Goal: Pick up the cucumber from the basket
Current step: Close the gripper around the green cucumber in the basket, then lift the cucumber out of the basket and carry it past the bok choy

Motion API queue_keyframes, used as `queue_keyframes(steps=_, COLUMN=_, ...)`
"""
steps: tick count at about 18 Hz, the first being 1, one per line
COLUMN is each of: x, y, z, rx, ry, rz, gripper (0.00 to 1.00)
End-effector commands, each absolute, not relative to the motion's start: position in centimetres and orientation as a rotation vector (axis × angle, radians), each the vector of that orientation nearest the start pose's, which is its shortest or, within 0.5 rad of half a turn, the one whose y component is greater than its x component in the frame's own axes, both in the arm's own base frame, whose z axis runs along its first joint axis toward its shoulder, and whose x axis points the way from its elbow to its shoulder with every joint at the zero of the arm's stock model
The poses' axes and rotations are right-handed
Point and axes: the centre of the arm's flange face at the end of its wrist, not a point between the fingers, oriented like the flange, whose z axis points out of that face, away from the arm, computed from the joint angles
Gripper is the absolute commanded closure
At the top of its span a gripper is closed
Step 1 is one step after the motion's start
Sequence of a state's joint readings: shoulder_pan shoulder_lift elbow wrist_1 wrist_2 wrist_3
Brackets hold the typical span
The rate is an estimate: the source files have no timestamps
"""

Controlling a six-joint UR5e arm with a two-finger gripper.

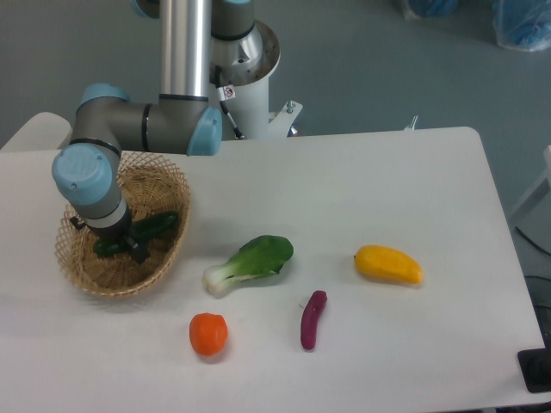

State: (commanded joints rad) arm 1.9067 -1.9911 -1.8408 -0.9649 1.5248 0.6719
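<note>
Reaching down into the basket (169,176) at the far left of the table (413,189), the arm's wrist hid most of what mattered — the gripper (135,250) showed only as a dark tip low in the basket's bowl. Whether its fingers were spread or closed could not be told from this view, and nothing could be seen clamped between them.

The cucumber (157,226) lay inside the basket, its visible dark green length running from the wrist's lower edge up and to the right, toward the basket's right rim. Its long axis sat on a shallow diagonal — left end nearer, right end farther. A second dark green patch showed left of the gripper, probably the same cucumber passing behind the fingers, though that was uncertain. If so, the tool stood at or just beside the cucumber's middle, and the coming move seemed to turn on the fingers straddling it across that diagonal.

Right of the basket, on the table, lay a bok choy (251,261), an orange fruit (208,334), a purple eggplant (312,319) and a yellow fruit (389,265), all well apart from the gripper.
</note>
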Motion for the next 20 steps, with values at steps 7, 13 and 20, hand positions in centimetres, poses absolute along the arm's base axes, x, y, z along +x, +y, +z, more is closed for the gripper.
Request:
queue_keyframes(steps=7, x=-5.7, y=58.0, z=21.1, rx=-3.126, ry=0.543, rz=-0.096, gripper=0.98)
queue_keyframes(steps=13, x=-7.7, y=58.3, z=24.2, rx=-3.105, ry=0.496, rz=-0.076, gripper=0.98)
queue_keyframes(steps=20, x=-16.3, y=59.7, z=29.6, rx=-3.089, ry=0.350, rz=-0.076, gripper=0.97)
